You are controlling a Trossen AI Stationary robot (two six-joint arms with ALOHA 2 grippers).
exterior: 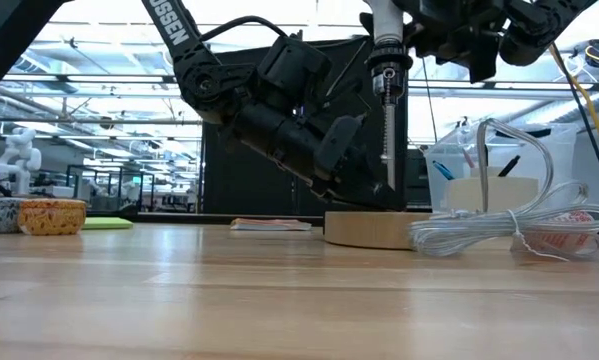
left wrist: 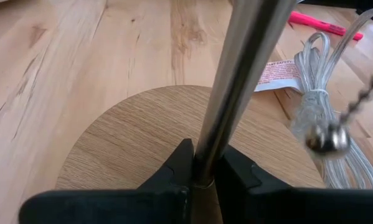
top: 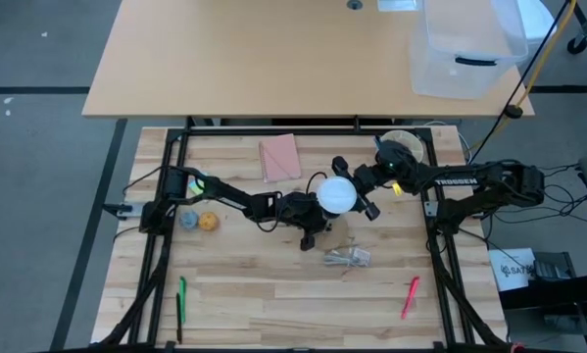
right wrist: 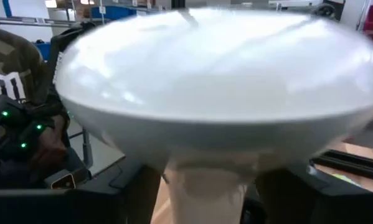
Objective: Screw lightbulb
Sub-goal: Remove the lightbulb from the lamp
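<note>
So the left gripper (left wrist: pixel 202 177) is sitting clamped on the metal lamp rod (left wrist: pixel 239 81) just above the round wooden base (left wrist: pixel 130 143), center frame in the high view. The right gripper (top: pixel 357 191) is flanking the lightbulb (top: pixel 336 193) there, fingers (right wrist: pixel 127 186) spread apart beside its neck.

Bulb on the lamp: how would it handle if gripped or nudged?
The bulb looks smooth and frosted, so probably slippery in a pinch. Its wide dome over a narrow neck suggests it would roll in a curve if set loose. Likely light and fragile. The right gripper flanks the neck; contact unclear.
</note>
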